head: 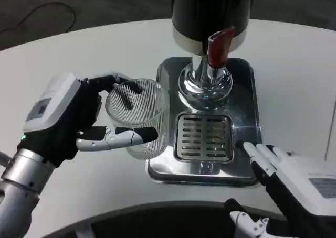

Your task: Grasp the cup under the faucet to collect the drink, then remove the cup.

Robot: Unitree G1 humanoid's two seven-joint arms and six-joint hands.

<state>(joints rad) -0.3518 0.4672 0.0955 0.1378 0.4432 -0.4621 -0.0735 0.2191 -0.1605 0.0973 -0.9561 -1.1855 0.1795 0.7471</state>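
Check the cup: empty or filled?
Empty: the cup, gripped by the left hand, is clear throughout, with no liquid visible.

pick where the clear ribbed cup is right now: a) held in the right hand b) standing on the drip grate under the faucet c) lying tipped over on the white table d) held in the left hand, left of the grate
d: the left hand has its fingers wrapped around the clear ribbed cup, which is held upright in the air at the left edge of the steel tray, beside the drip grate rather than on it.
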